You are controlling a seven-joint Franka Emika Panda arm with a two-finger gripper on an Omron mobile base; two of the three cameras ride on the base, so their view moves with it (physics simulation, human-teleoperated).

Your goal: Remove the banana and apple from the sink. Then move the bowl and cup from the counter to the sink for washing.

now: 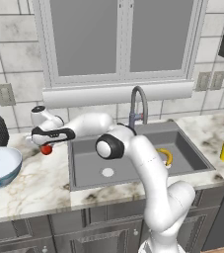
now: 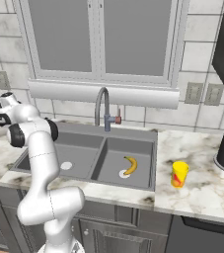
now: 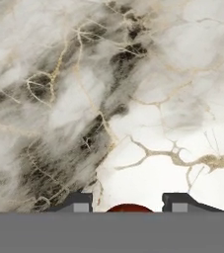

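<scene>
Between the gripper (image 3: 128,203) fingers sits the red apple (image 1: 46,149), loosely bracketed and already set down on the marble counter (image 1: 39,183) left of the sink (image 1: 84,184), while the banana (image 2: 130,165) waits in the right basin.

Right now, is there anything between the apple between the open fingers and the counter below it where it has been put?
Nothing visible. The apple sits between the gripper fingers, on bare counter left of the sink. The bowl stands off to the side.
</scene>
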